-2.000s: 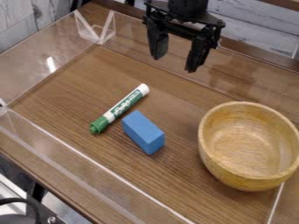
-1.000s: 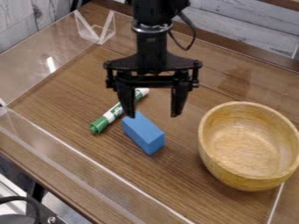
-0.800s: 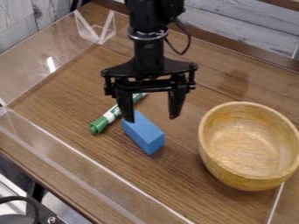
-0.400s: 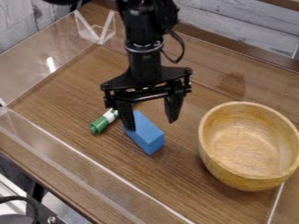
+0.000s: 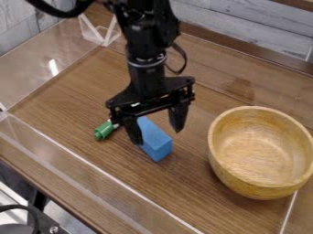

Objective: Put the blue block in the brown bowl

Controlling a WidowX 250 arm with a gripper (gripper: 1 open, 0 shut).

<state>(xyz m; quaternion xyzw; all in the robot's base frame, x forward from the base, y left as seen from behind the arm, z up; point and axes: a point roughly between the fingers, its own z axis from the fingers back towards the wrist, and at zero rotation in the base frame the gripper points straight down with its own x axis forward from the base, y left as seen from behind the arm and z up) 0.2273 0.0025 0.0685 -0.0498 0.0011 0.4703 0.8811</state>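
While the black two-fingered gripper (image 5: pixel 156 121) hangs with its fingers spread wide around the far part of the blue rectangular block (image 5: pixel 154 139), nothing appears to be clamped between them; the block lies on the brown wooden tabletop (image 5: pixel 184 201), its near end showing past the fingers, to the left of the light-brown round bowl (image 5: pixel 261 151) in the view and apart from it. Because the block lies at a slant, closing on it out of line with its long sides could twist it or squeeze it out of the grip. A grip only on the far end might let the near end sag on the way up. The green-and-white marker pen (image 5: pixel 108 129) lies close beside one finger, so a sideways shift could nudge it or pinch it too. Carried too low, the block would probably knock the bowl's thick rim
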